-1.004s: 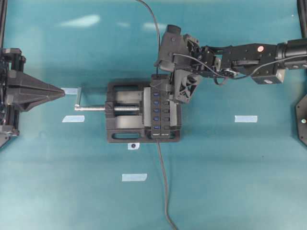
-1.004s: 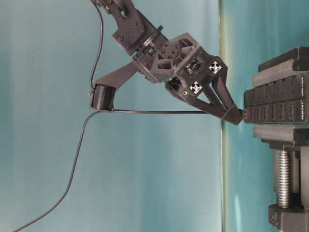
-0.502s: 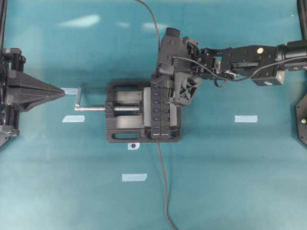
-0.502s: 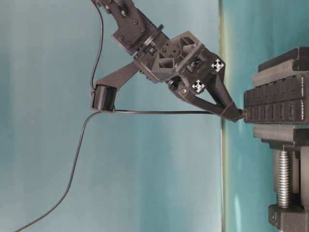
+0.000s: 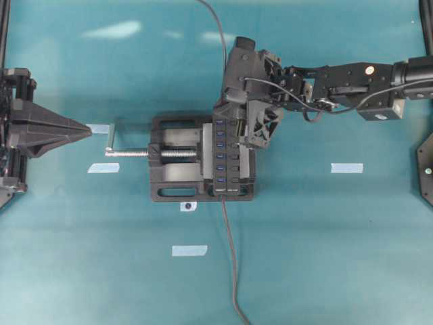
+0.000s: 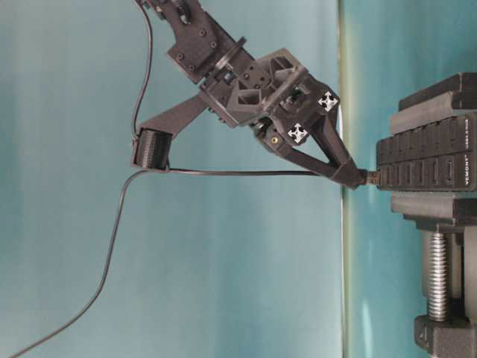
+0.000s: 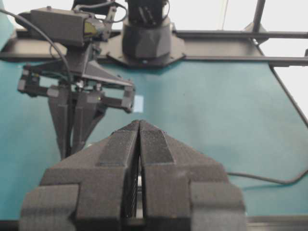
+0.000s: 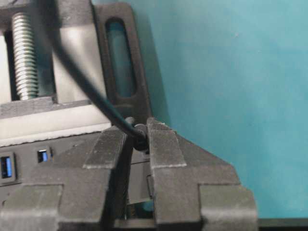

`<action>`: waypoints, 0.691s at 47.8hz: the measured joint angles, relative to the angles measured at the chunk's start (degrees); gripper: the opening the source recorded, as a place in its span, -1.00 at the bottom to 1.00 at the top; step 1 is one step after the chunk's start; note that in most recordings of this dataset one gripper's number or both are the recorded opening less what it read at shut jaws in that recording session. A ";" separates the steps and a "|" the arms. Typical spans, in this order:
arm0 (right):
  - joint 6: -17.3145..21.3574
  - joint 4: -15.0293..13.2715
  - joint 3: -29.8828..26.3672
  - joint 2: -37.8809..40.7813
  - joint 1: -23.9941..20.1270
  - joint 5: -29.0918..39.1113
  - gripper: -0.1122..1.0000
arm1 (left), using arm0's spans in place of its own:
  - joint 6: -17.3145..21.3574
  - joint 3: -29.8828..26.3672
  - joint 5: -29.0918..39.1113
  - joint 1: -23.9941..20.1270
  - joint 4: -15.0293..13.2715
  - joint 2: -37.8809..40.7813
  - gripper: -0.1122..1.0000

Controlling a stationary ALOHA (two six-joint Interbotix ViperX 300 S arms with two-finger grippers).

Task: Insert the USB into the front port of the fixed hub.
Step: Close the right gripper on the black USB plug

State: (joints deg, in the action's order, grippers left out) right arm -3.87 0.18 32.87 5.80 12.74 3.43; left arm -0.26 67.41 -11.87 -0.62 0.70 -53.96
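One USB pinched btwn right gripper jaws.

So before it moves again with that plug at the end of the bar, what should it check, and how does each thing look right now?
1. Grip on the USB: ok. The right gripper is shut on it, cable trailing out behind.
2. Plug at the end face of the fixed hub: ok. From table level the plug tip meets the hub's end.
3. Plug fully seated in the port: cannot tell. The fingers hide the joint.
4. Hub held firm: ok. It sits clamped in the vise.
5. Cable free of snags: ok. It runs level, then hangs loose.
6. Left gripper out of the way: ok. It is shut and far off.
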 measured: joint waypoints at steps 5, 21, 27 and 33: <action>-0.09 0.00 0.00 -0.44 -0.35 0.26 -0.66 | 0.00 0.00 0.09 0.00 0.09 0.00 -0.80; 0.00 0.18 -0.18 -3.52 -1.49 4.31 -0.66 | -0.09 0.00 0.09 0.00 0.09 0.00 -0.80; 0.00 0.53 -0.18 -4.66 -2.11 4.83 -0.66 | -0.09 0.00 0.09 0.00 0.09 0.00 -0.80; 0.00 0.79 -0.18 -5.62 -3.16 4.83 -0.66 | -0.09 0.00 0.09 0.00 0.00 -0.09 -0.80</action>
State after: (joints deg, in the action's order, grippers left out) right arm -3.87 0.97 32.70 0.18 9.58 8.26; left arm -0.35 67.41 -11.78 -0.62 0.70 -54.05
